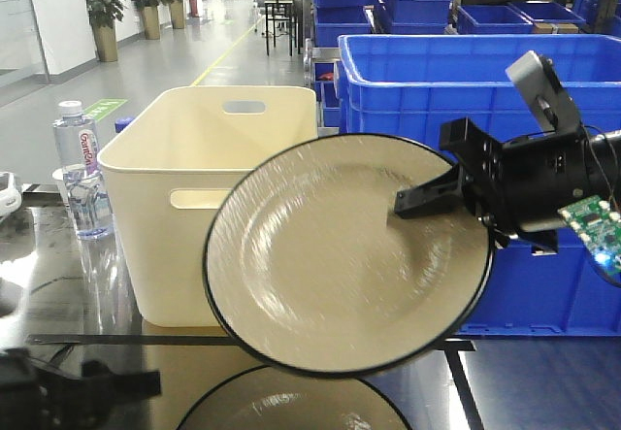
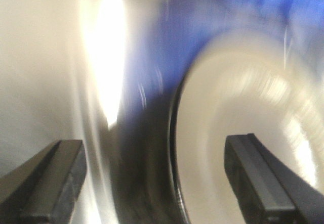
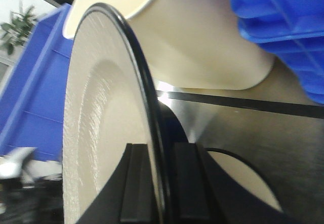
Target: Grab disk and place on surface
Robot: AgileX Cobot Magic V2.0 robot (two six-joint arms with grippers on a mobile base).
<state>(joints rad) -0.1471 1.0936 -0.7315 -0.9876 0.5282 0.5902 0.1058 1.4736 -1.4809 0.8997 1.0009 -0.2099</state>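
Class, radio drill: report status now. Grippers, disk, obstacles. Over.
Right gripper shut on disk rim. Disk upright, above tabletop. Left gripper open, holding nothing. Cream bin just behind disk.

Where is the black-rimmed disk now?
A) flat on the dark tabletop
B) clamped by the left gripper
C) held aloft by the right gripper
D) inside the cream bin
C: the right gripper pinches the disk by its rim, tilted on edge above the tabletop.

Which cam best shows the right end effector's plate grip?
Right wrist view: the right end effector clamps the plate rim, seen edge-on. Front view shows the whole plate, grip from one side only. Left wrist view: blurred plate.
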